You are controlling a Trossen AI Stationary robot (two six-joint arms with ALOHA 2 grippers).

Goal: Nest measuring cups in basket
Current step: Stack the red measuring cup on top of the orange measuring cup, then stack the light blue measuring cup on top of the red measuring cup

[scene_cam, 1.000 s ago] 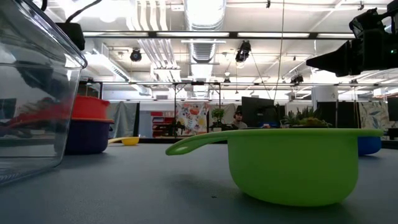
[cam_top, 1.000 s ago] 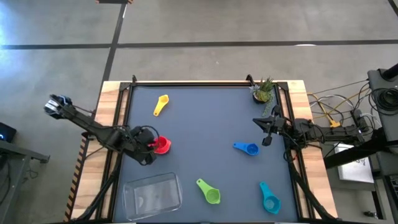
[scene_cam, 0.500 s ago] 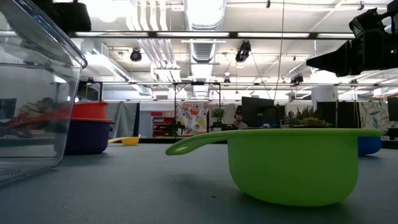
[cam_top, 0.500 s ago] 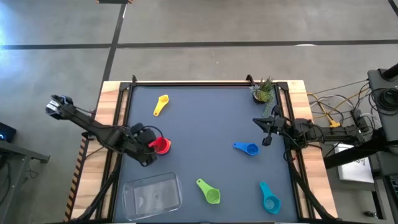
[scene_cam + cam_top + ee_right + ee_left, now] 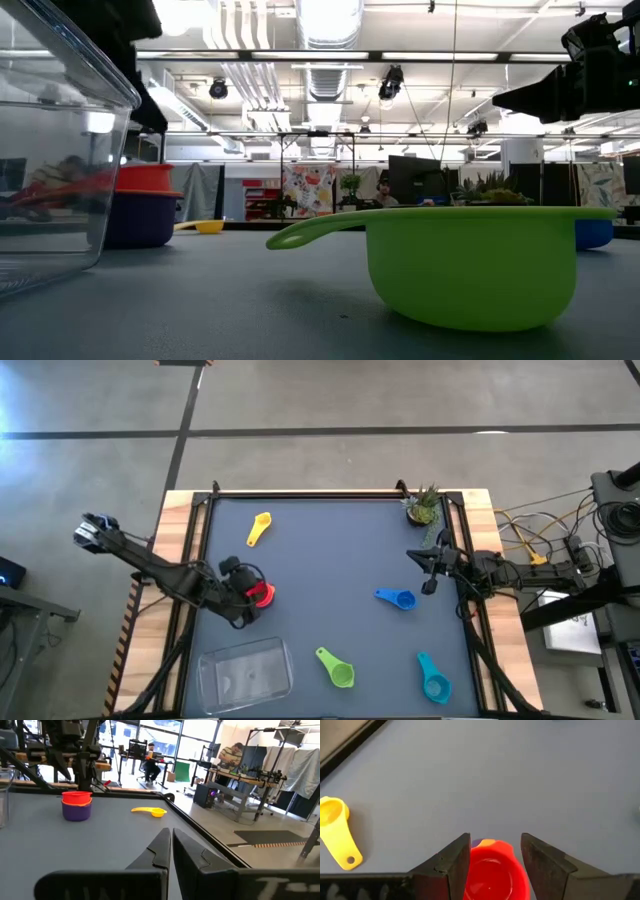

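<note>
1. The left gripper stands at the left side of the desk, its two fingers parted on either side of the red cup. A sliver of gap shows at each side, so it appears to have hold of nothing.
2. The red cup sits on top of a small stack: an orange cup under it and a purple cup at the bottom, all resting on the desk.
3. The basket lies empty at the near left corner of the desk, near the stack but apart from it.
4. Loose cups remain: the yellow cup toward the far left, the blue cup right of centre, the green cup near the front, the teal cup at the front right.
5. The right gripper waits at the right edge of the desk with its fingers pressed together, holding nothing.
6. The cups look like light, stiff, smooth plastic. Thin walls could slip from a pinch across the round bowl. The flat handle or the rim edge seems the surer hold.
7. A nested stack may shift or separate if lifted by the top cup alone; gripping low on the purple cup seems safer.
</note>
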